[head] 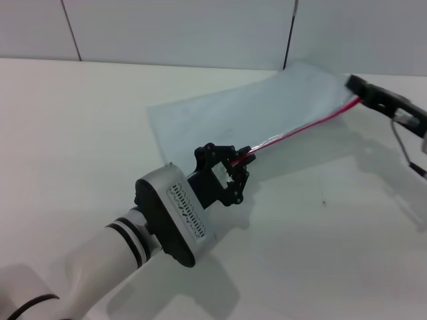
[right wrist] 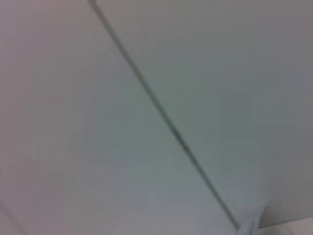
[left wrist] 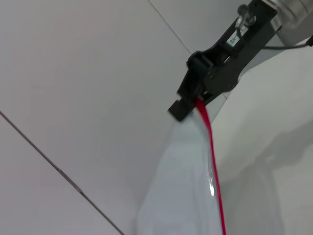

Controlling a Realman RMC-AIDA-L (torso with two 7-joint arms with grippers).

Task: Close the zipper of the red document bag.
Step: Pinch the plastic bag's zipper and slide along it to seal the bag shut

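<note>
A pale bag (head: 220,123) is held up over the white desk (head: 80,133), its red zipper (head: 303,127) running from near-left to far-right. The left end effector (head: 241,162) is closed on the zipper's near end; the right end effector (head: 357,85) pinches the far end.

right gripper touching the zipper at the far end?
Touching. In the left wrist view the right gripper is clamped on the end of the zipper, the red strip running straight out from between its black fingers. The head view agrees.
</note>
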